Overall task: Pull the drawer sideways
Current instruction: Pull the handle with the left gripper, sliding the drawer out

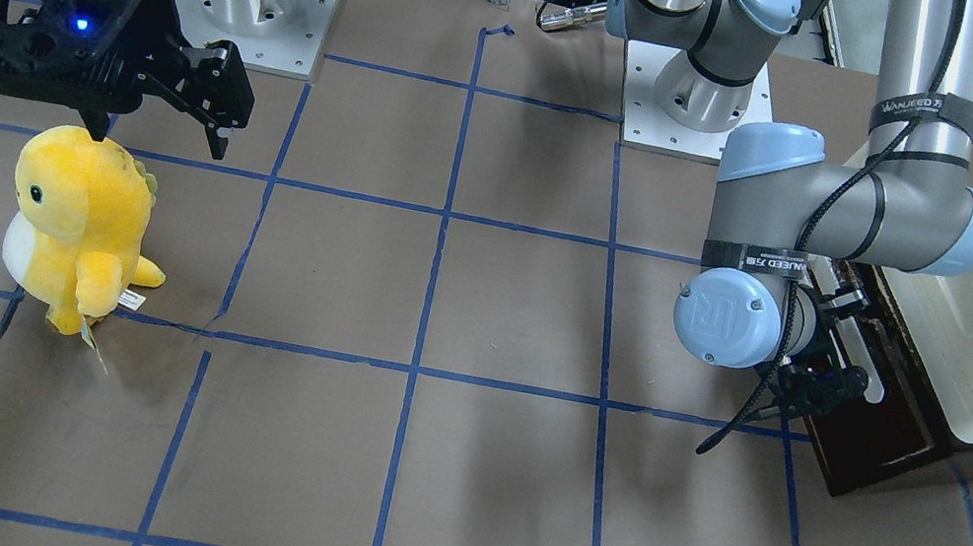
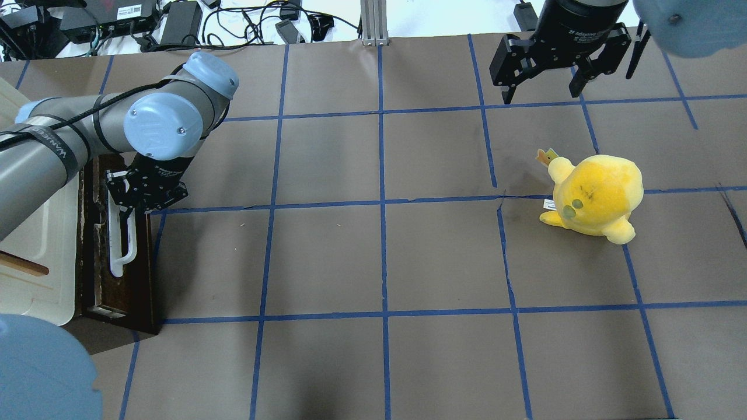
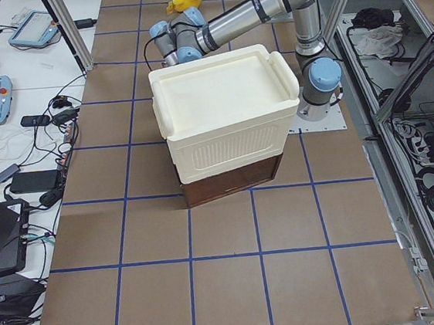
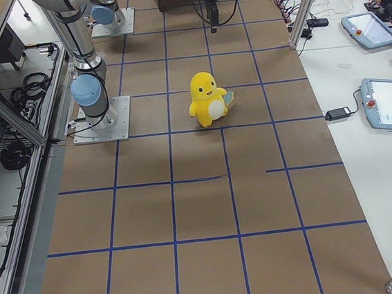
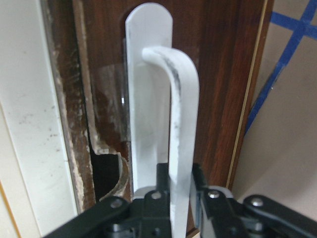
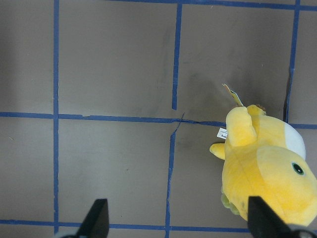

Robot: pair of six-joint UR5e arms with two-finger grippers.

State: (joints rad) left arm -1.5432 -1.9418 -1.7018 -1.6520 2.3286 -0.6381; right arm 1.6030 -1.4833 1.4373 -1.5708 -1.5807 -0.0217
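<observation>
- Position of dark brown wooden drawer point(image 2: 140, 280): at the robot's-left end of the brown paper-covered bench point(image 2: 379, 262), under the cream-white moulded cabinet point(image 3: 227, 107). Its front faces the bench's middle.
- Front carries a long white bar handle point(image 2: 118, 251) that runs along it. The bar is scuffed grey in the left wrist view.
- State of left hand point(image 2: 125, 211): pinching the handle near one end. The bar passes between the black fingers point(image 5: 199, 178), which press on it from both sides.
- State of right hand point(image 2: 541, 96): fingers spread wide with nothing between them. It hangs above the bench on the robot's right side.
- Also on bench: yellow plush toy point(image 2: 595, 195), upright, white belly, small tags at its side. It is near the right hand but apart from it.
- How far the drawer stands out from the cabinet: cannot tell.
</observation>
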